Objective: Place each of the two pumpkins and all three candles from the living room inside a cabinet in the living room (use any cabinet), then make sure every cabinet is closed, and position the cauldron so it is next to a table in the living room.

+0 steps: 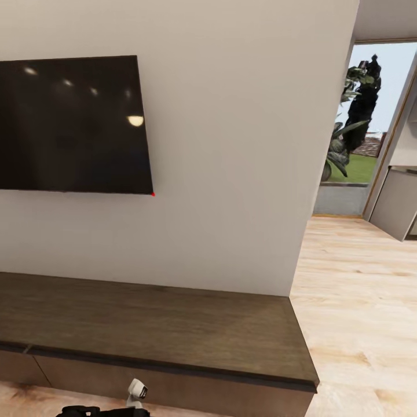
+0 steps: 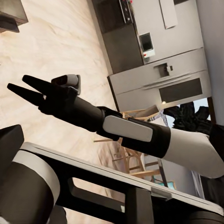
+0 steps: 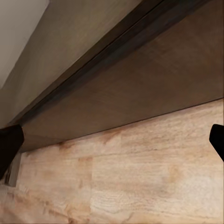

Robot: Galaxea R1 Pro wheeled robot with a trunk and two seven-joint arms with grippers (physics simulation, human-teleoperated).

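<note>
Cabinet fronts closed beneath wall television.

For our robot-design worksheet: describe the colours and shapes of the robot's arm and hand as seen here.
The arm is a rounded tube in glossy white and matte black sections with a pale grey panel. Its hand is matte black, ending in two slim pointed fingers, with a small grey boxy module behind them.

Head and right-wrist cameras facing cabinet

The cabinet top lies bare, open to reach from the near side. The wall and television block the far side; open floor lies right.
</note>
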